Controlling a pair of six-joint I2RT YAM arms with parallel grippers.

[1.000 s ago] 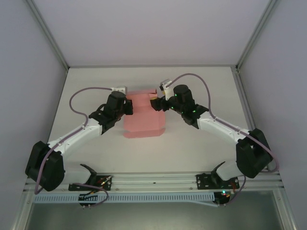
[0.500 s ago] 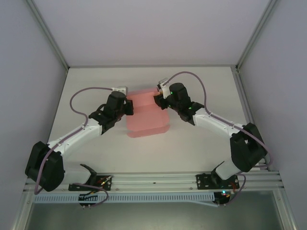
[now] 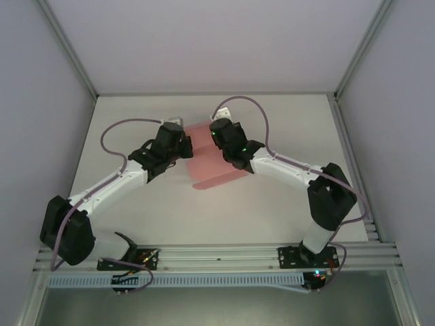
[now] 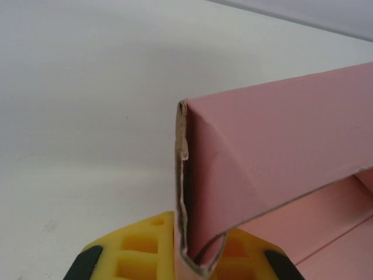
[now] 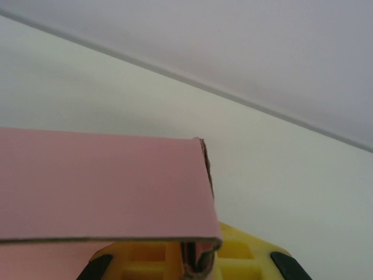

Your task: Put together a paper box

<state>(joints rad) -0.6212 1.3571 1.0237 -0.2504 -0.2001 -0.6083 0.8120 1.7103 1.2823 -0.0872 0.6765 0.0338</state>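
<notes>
The pink paper box (image 3: 216,170) is in the middle of the table (image 3: 285,129) between both arms, long side pointing away from them, with the left gripper (image 4: 195,256) pinching its left edge and the right gripper (image 5: 195,256) pinching its right edge.

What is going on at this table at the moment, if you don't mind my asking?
Two robot arms are working on a pink paper box in the middle of the white table. The left arm's fingers are shut on a folded edge at its left side, and the right arm's fingers are shut on an edge at its far right. The card is partly folded between them, not yet a closed box.
</notes>
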